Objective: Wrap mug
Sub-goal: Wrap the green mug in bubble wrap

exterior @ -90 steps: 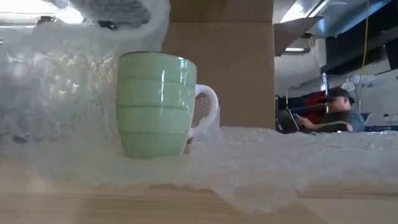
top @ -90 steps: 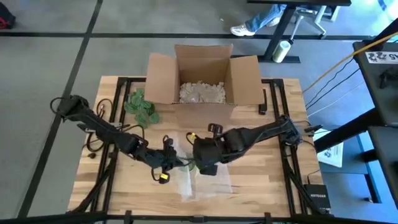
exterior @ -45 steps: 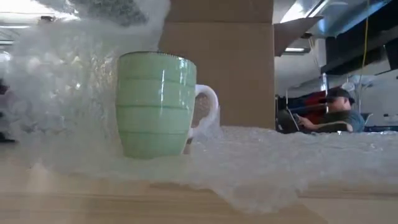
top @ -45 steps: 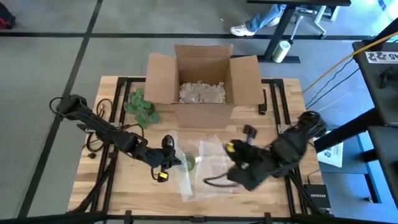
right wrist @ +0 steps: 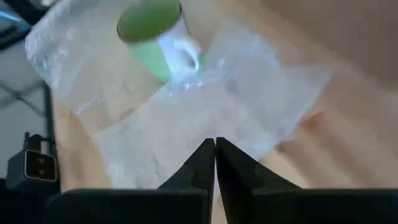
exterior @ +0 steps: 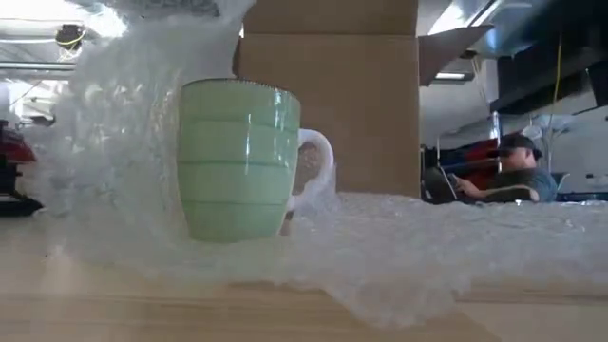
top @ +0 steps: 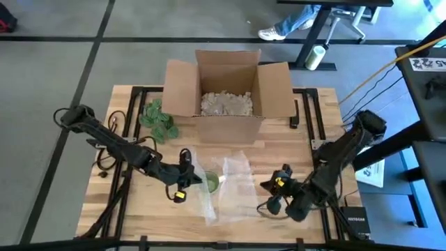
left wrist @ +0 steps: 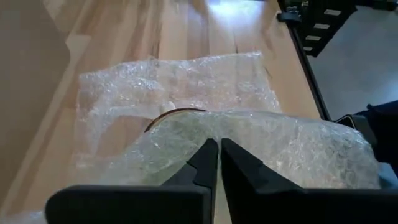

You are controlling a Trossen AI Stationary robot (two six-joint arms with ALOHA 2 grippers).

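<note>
Near the middle of the worktop [top: 279, 150], the green mug [exterior: 237, 160] stands upright on a sheet of bubble wrap [top: 233, 183], in front of the cardboard box [top: 226, 87]. Ceramic, it is judged rigid, fragile and smooth; the wrap is light and limp, best taken at an edge. The left end effector [left wrist: 216, 163] is closed, pinching a wrap edge raised beside the mug. The right end effector [right wrist: 214, 155] has its fingers together, holding nothing, well clear of the mug.

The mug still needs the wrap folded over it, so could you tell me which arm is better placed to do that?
The left. Its gripper is shut on the wrap, holding an edge raised beside the mug. The right gripper sits shut and empty, off to the wrap's far side.
</note>
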